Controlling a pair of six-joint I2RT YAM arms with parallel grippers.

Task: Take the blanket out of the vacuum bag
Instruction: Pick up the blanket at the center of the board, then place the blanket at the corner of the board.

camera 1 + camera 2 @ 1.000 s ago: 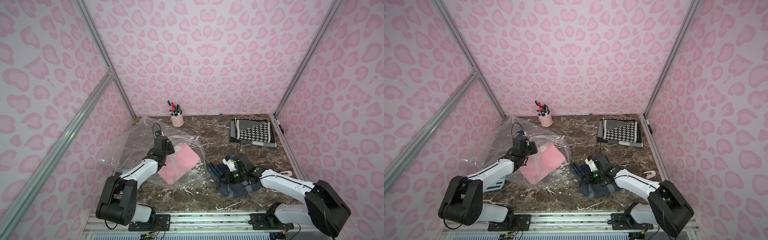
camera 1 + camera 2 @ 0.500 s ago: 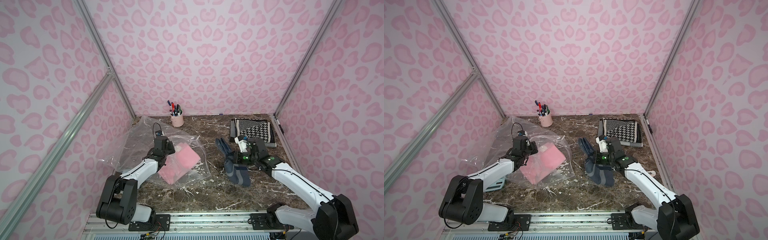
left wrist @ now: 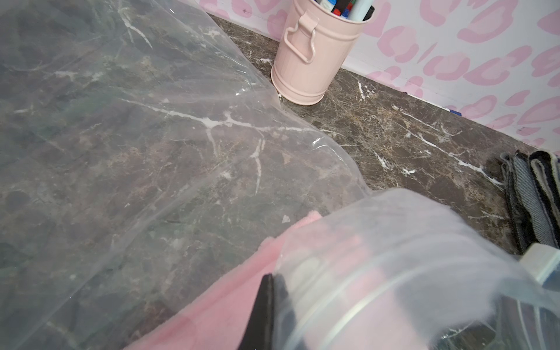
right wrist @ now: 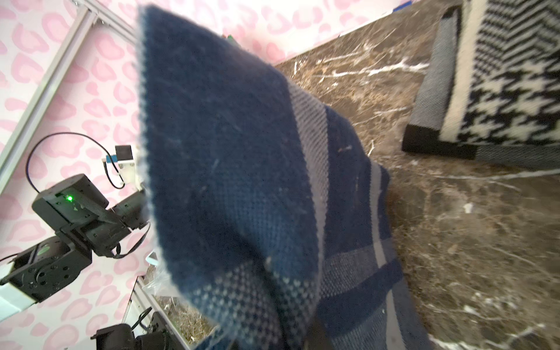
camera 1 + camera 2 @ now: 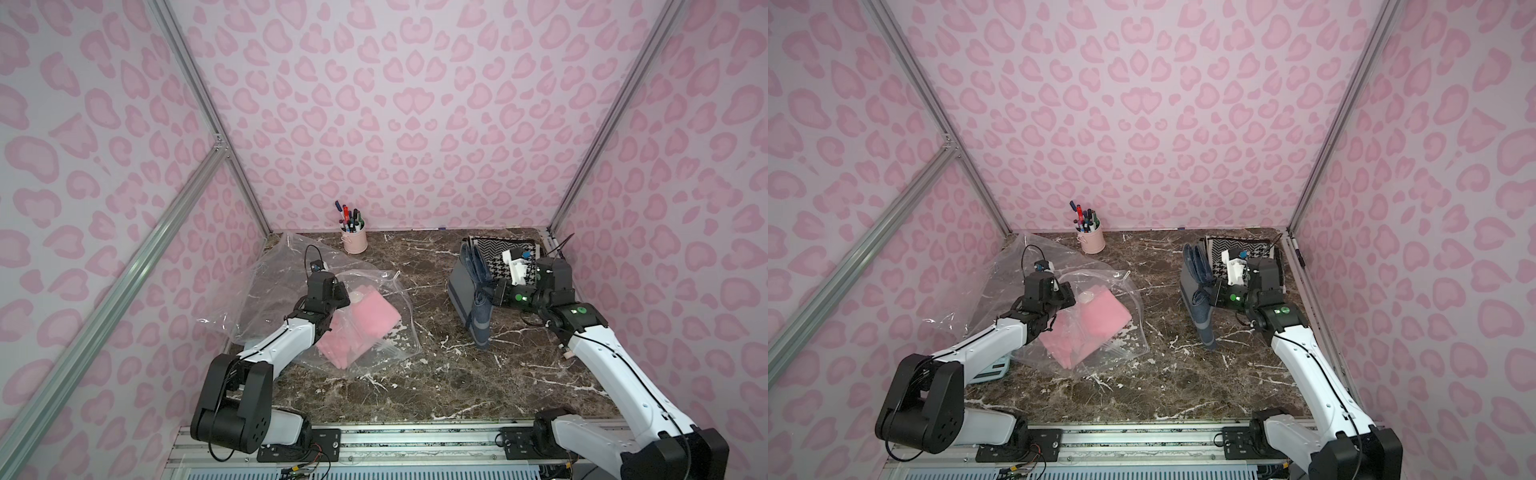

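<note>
Our right claw (image 5: pixel 488 291) grips the blue blanket (image 5: pixel 480 324) and holds it up over the worktop (image 5: pixel 436 374), just beside the black-and-white blanket (image 5: pixel 492 253) — well apart from the vacuum bag (image 5: pixel 399 340). So we think the big part is done; we only need to put it down. Our left claw (image 5: pixel 347 297) is closed, pinching the bag's plastic. A pink cloth (image 5: pixel 370 320) lies inside that bag — maybe that comes next.
</note>
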